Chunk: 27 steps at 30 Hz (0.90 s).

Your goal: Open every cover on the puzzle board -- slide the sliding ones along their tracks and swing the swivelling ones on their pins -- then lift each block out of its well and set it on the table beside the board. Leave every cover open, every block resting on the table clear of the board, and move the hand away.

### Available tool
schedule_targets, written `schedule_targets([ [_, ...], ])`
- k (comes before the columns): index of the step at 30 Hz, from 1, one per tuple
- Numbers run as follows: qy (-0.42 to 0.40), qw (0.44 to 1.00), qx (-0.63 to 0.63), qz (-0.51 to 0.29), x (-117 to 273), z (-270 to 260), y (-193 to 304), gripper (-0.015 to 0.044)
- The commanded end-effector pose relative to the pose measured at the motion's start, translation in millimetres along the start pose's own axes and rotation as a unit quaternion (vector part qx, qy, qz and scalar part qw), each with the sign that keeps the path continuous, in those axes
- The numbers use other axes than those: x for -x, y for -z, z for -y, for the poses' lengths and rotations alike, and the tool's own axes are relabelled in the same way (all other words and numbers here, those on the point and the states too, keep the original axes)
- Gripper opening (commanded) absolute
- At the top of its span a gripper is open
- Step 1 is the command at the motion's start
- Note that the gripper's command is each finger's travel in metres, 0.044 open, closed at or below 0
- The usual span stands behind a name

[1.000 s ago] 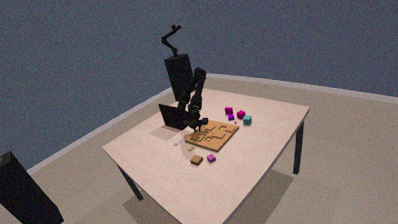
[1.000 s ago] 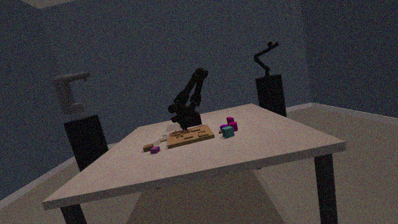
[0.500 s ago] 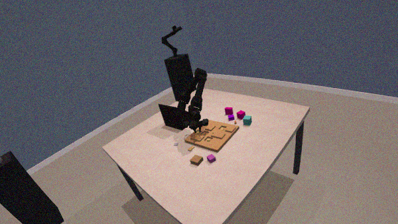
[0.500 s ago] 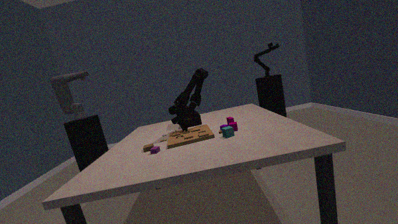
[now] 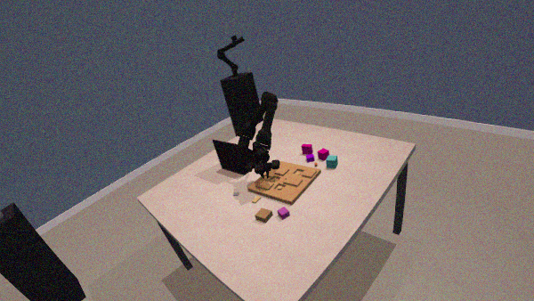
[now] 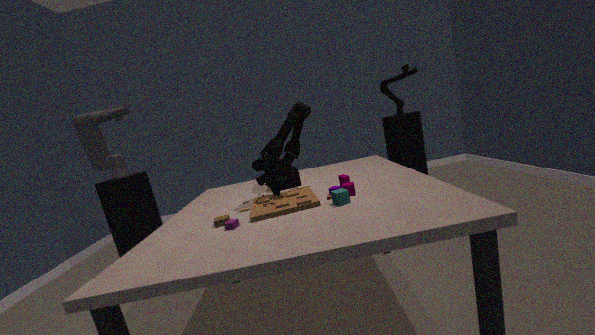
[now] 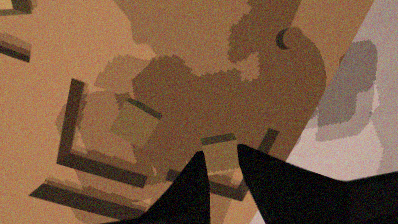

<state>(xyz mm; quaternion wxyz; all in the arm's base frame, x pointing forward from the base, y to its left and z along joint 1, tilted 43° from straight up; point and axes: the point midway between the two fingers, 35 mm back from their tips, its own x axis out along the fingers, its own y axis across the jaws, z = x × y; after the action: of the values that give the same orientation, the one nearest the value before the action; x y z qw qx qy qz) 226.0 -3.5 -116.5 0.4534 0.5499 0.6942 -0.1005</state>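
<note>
The wooden puzzle board [image 5: 285, 195] [image 6: 263, 213] [image 7: 30, 100] lies flat on the table. My gripper [image 5: 267, 174] [image 6: 277, 194] [image 7: 220, 154] is low over its corner nearest the arm base, fingers pointing down. In the wrist view the fingertips stand close on both sides of a small olive square knob [image 7: 221, 159] and appear shut on it. A second square knob [image 7: 136, 122] sits to its left. Dark L-shaped edges [image 7: 72, 120] show around them. Shadow makes it hard to tell which covers are open and whether any well holds a block.
A brown block [image 5: 263, 215] [image 6: 221, 221] and a purple block [image 5: 283, 213] [image 6: 232, 224] lie beside the board. A small yellow piece [image 5: 256, 199] lies nearer it. Across the board are a teal cube [image 5: 332, 161] [image 6: 340, 197], magenta cubes [image 5: 323, 154] and a violet cube [image 5: 310, 158].
</note>
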Motion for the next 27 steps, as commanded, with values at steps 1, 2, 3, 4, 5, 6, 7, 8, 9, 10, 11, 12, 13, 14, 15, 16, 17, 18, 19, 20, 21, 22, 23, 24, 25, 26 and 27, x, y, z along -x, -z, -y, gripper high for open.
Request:
schedule_targets([
  [1, 0.000, 1.000, 0.001, 0.000, 1, 0, 0, 0.0080],
  [2, 0.000, 1.000, 0.000, 0.000, 2, 0, 0, 0.0080],
  [3, 0.000, 1.000, 0.000, 0.000, 3, 0, 0, 0.0080],
  [4, 0.000, 1.000, 0.000, 0.000, 5, 0, -1, 0.0080],
  [5, 0.000, 1.000, 0.000, 0.000, 6, 0, -1, 0.0080],
  [6, 0.000, 1.000, 0.000, 0.001, 7, 0, -1, 0.0080],
  [7, 0.000, 1.000, 0.000, 0.001, 8, 0, -1, 0.0080],
  [8, 0.000, 1.000, 0.000, 0.001, 10, -1, -1, 0.0080],
  [9, 0.000, 1.000, 0.000, 0.001, 11, -1, -1, 0.0080],
  [10, 0.000, 1.000, 0.000, 0.001, 12, -1, -1, 0.0080],
  [11, 0.000, 1.000, 0.000, 0.001, 14, -1, -1, 0.0080],
  [12, 0.000, 1.000, 0.000, 0.001, 15, -1, -1, 0.0080],
  [13, 0.000, 1.000, 0.000, 0.001, 16, -1, -1, 0.0080],
  [14, 0.000, 1.000, 0.000, 0.001, 17, -1, -2, 0.0080],
  [15, -0.001, 1.000, 0.000, 0.001, 19, -1, -2, 0.0080],
  [16, -0.001, 1.000, 0.000, 0.001, 20, -1, -2, 0.0080],
  [17, -0.001, 1.000, -0.001, 0.001, 21, -1, -2, 0.0080],
  [18, -0.001, 1.000, -0.001, 0.001, 22, -1, -2, 0.0080],
  [19, -0.001, 1.000, -0.001, 0.001, 24, -1, -2, 0.0080],
  [20, -0.001, 1.000, -0.001, 0.001, 25, -1, -2, 0.0080],
  [21, -0.001, 1.000, -0.001, 0.001, 26, -1, -2, 0.0080],
  [22, -0.001, 1.000, -0.001, 0.001, 28, -1, -2, 0.0080],
  [23, -0.001, 1.000, -0.001, 0.001, 29, -1, -2, 0.0080],
  [24, -0.001, 1.000, -0.001, 0.001, 30, -1, -2, 0.0080],
  [25, -0.001, 1.000, -0.001, 0.001, 32, -1, -2, 0.0080],
  [26, -0.001, 1.000, -0.001, 0.001, 33, -1, -2, 0.0080],
  [27, -0.001, 1.000, -0.001, 0.001, 34, -1, -2, 0.0080],
])
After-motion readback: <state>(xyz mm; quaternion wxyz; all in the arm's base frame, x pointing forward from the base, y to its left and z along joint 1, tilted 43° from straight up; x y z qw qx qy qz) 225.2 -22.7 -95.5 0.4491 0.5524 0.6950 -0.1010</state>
